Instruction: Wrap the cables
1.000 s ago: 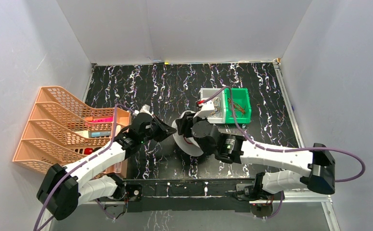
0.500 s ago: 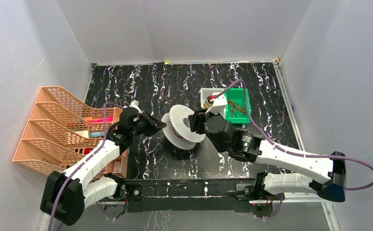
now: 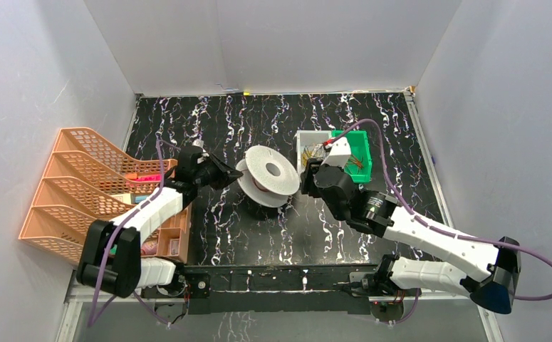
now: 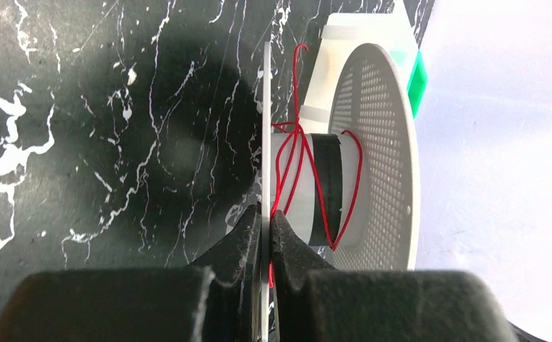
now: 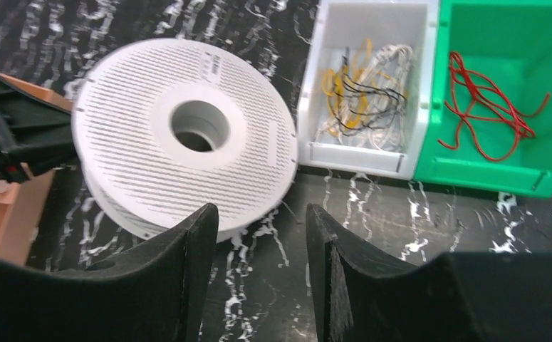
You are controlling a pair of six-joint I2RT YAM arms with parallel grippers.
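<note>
a: entry one, left gripper [image 4: 267,222]. what is it doing?

b: its fingers [image 4: 241,246] are pressing nearly together, pinching the thin near flange of the white spool [image 4: 376,142] by its edge.

a: the red cables [image 4: 298,160]?

b: a few loose turns are hanging round the spool's hub, just beyond those fingertips. one strand is trailing back between the fingertips, beside the flange. i cannot tell whether it is being pinched too.

a: entry two, right gripper [image 5: 262,214]?

b: its fingers [image 5: 198,235] are standing well apart and gripping nothing. the spool's perforated face is lying just ahead of the left finger, not touching it.

a: anything else ahead of it?

b: a white bin [image 5: 358,158] is sitting ahead of the right finger, holding yellow, white and black wires [image 5: 362,92]. a green bin [image 5: 486,178] is touching the white bin's far side, further right. another small tangle of red cable is lying loose in it.

a: beside the left gripper?

b: an orange file rack [image 3: 80,185] is standing behind it, to its left.
</note>
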